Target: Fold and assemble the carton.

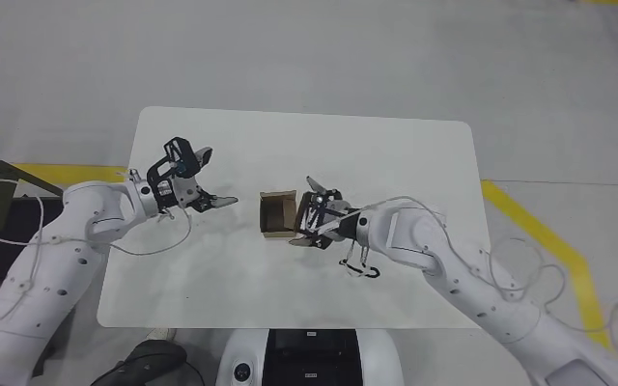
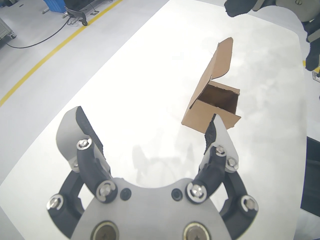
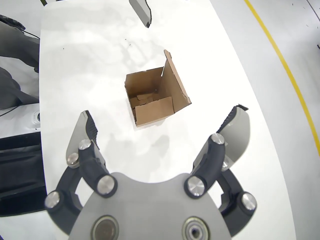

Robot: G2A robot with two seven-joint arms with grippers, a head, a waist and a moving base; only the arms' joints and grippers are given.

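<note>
A small brown carton [image 1: 277,214] stands on the white table [image 1: 386,145] near its middle, open end up. One long flap [image 3: 175,81] stands upright and a short flap [image 3: 155,111] leans in; folded bottom flaps show inside. My left gripper [image 1: 217,177] is open, a short way to the carton's left and apart from it. In the left wrist view the carton [image 2: 212,101] lies beyond that gripper [image 2: 147,112]. My right gripper [image 1: 304,212] hovers open at the carton's right side, with the carton [image 3: 150,88] just beyond its fingers [image 3: 86,121].
A black cable loop [image 1: 359,265] hangs under the right arm near the table's front. Yellow floor lines [image 1: 541,232] run past the table on both sides. Carts and a blue bin [image 2: 53,3] stand far off on the floor.
</note>
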